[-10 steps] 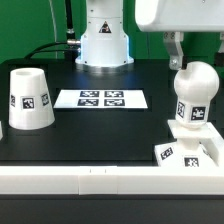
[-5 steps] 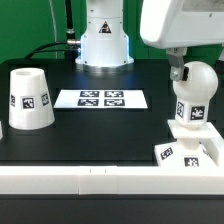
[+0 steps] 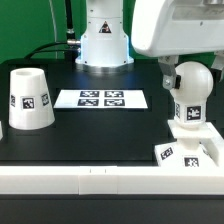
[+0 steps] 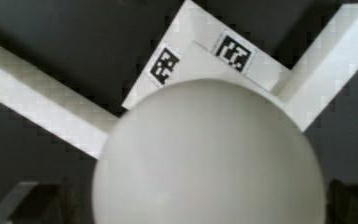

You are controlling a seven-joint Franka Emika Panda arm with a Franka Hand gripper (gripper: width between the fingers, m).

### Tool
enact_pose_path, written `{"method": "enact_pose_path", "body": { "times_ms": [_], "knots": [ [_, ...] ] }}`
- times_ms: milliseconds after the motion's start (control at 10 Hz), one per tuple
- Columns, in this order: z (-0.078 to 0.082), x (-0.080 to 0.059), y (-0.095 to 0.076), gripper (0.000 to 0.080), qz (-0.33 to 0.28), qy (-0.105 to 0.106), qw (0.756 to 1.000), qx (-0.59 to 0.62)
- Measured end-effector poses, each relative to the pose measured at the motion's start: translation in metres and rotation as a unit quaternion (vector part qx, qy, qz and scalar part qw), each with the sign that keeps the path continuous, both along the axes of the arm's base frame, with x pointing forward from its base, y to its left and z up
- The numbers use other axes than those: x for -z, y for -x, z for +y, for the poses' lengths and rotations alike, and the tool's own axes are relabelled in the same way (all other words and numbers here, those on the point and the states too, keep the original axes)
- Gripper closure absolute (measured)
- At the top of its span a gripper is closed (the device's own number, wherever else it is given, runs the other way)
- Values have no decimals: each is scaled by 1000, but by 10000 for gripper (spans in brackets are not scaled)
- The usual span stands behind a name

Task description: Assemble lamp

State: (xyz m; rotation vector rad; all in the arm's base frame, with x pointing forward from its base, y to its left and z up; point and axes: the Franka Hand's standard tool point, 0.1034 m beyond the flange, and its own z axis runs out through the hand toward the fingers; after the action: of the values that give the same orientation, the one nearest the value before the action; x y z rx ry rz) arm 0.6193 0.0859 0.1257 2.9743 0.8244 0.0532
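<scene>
1. Bulb (image 3: 190, 88) stands upright on the base (image 3: 208, 150) at the exterior view's right. It is close to the white rail (image 3: 90, 180) along the near edge of the table (image 3: 100, 135).
2. Gripper (image 3: 178, 68) sits right at the bulb's round head. One dark finger (image 3: 168, 73) shows just beside the head on the exterior view's left; the other shows partly at the head's right edge.
3. Grip state: open. The fingers have not closed on the head.
4. Wrist view: head of the bulb (image 4: 202, 150) fills most of the picture. Beyond it lies the base (image 4: 202, 45) with two square tags, set where two stretches of white rail (image 4: 34, 90) meet.
5. Shade (image 3: 28, 100) stands narrow end up on the table at the exterior view's left, well apart from bulb and base, with nothing touching it.
6. Marker board (image 3: 102, 98) lies flat between shade and bulb, in front of the arm's pedestal (image 3: 105, 45).
</scene>
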Motion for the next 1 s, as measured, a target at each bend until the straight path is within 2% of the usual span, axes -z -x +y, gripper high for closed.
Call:
{"method": "enact_pose_path", "body": {
  "times_ms": [300,400,500,1000],
  "knots": [
    [-2,3,0,100,0,0,1000,2],
    [-2,3,0,188,0,0,1000,2],
    [-2,3,0,223,0,0,1000,2],
    [-2,3,0,223,-2,-3,999,46]
  ]
}}
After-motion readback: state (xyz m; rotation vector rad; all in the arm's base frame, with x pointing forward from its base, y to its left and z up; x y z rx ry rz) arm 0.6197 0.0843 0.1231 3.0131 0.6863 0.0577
